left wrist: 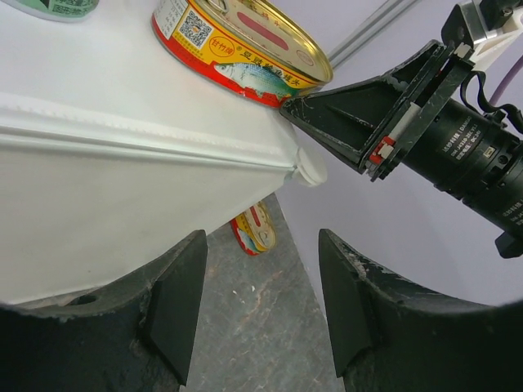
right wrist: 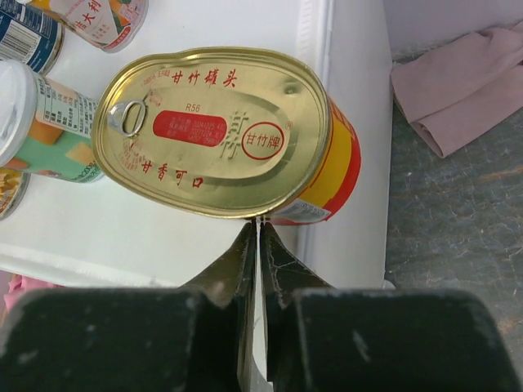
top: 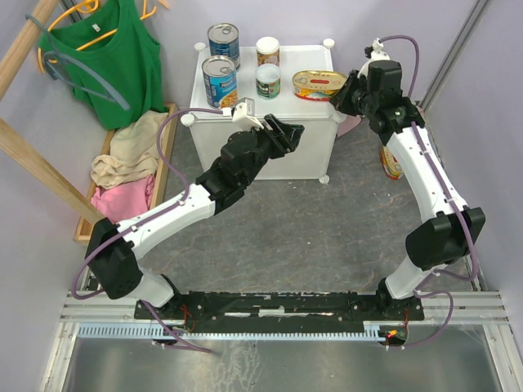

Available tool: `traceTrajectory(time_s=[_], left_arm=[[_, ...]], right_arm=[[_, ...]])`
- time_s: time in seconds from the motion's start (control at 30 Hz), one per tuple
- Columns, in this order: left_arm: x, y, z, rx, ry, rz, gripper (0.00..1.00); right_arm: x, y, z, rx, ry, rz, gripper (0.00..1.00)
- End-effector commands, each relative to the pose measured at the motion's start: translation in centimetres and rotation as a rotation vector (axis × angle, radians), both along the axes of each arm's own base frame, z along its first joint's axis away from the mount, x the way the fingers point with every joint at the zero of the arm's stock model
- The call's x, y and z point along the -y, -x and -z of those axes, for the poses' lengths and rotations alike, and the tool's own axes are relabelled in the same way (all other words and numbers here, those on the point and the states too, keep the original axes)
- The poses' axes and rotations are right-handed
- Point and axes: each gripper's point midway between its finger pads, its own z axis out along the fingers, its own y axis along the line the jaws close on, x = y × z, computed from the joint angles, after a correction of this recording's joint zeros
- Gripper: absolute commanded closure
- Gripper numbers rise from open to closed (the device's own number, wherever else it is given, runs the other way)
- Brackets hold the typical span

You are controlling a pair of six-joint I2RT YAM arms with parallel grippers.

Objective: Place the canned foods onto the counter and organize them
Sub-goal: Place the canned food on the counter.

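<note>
1. The desk (top: 319, 151), white and boxy, has five of the six cans up on its top.
2. The left gripper (top: 288, 131) hangs by the desk's front edge, jaws apart, nothing in it.
3. The right gripper (right wrist: 258, 233) is at the desk's right side. Its jaws are pressed together with nothing between them, and the tips are right up against an oval tin's rim.
4. The tall blue cans (top: 222, 39) (top: 219, 80) stand upright on the left of the top, one behind the other.
5. That oval tin (top: 319, 84) lies flat near the right edge, gold lid up.
6. The other oval tin (top: 391, 163) is down on the grey surface (top: 343, 212) right of the desk, partly behind the right arm (top: 425, 171).
7. The small white-topped cans (top: 267, 51) (top: 268, 80) stand upright mid-top, one behind the other, between the tall ones and the tin.
</note>
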Motion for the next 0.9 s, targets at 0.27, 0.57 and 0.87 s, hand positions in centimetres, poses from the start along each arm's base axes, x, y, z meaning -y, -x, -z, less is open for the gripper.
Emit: traceTrajectory(time_s=[0.27, 0.57, 0.87], left_arm=[[-1.5, -1.1, -1.9, 0.087, -0.068, -0.081, 0.37], [-3.3, -0.7, -1.5, 0.097, -0.086, -0.128, 0.38], [-4.7, 0.2, -1.4, 0.106, -0.085, -0.149, 0.39]], right_arm=[[-2.0, -2.1, -2.9, 0.105, -0.030, -0.046, 0.90], [-4.4, -1.5, -2.9, 0.121, -0.024, -0.086, 0.92], [-5.4, -2.4, -2.4, 0.119, 0.003, -0.080, 0.92]])
